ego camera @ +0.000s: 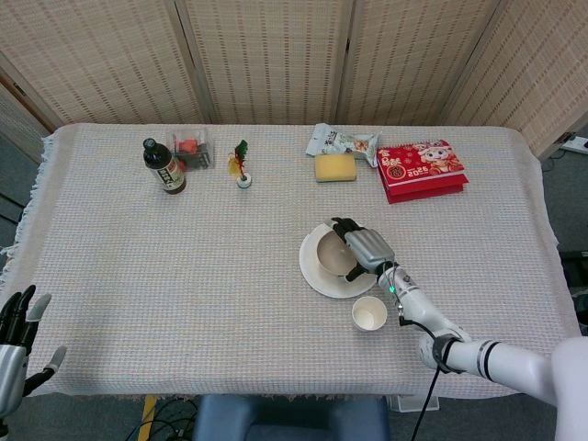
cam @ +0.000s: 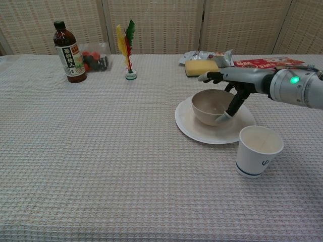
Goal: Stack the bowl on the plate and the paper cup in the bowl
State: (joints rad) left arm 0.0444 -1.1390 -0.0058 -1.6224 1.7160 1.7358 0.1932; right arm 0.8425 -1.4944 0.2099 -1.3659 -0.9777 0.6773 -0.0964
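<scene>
The beige bowl (ego camera: 332, 256) (cam: 208, 106) sits upright on the white plate (ego camera: 316, 276) (cam: 193, 128), right of the table's middle. My right hand (ego camera: 364, 246) (cam: 230, 86) hovers at the bowl's right side. Its fingers (cam: 209, 77) stretch out straight above the far rim, and the thumb touches the bowl's outer wall. The white paper cup (ego camera: 369, 313) (cam: 258, 150) stands upright and empty just in front of the plate, clear of the hand. My left hand (ego camera: 16, 342) hangs with fingers spread off the table's front left corner, holding nothing.
Along the far side stand a dark sauce bottle (cam: 69, 52), a small clear box (ego camera: 191, 147), a feathered shuttlecock (cam: 127, 48), a yellow sponge (cam: 201, 67), a snack packet (ego camera: 340, 141) and a red box (ego camera: 420, 168).
</scene>
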